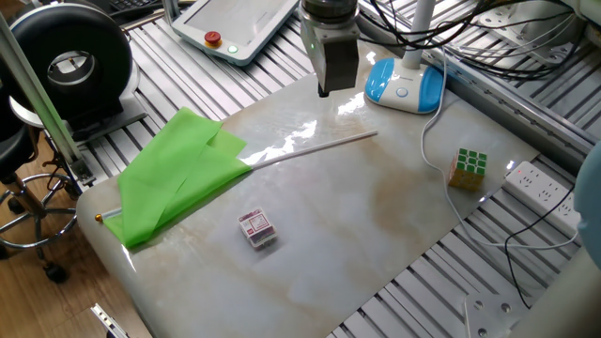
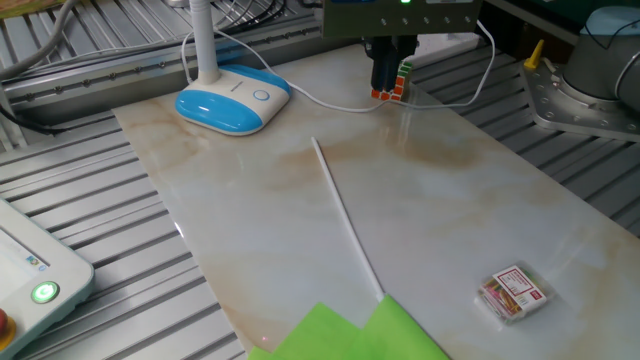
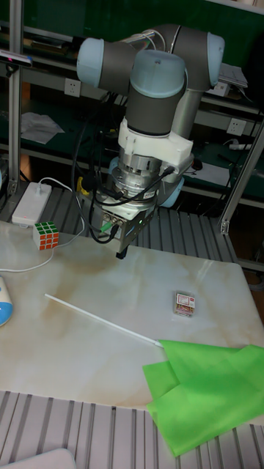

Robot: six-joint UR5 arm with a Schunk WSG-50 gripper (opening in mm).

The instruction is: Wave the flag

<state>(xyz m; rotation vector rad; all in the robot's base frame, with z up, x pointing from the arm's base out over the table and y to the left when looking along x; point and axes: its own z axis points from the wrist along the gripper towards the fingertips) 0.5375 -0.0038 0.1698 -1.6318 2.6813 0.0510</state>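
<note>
Lying flat on the counter [image 1: 376, 216], the flag [image 1: 178, 174] is seen at left of the frame, untouched. The pincer [image 1: 325, 91] is held above, near top centre, its fingers apparently clenched together, empty.

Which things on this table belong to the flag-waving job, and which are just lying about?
Belongs to the job:
the flag, lying flat
the gripper, above the table, holding nothing

Just lying about:
the puzzle cube
the small card box
the blue-and-white lamp base
the power strip
</note>
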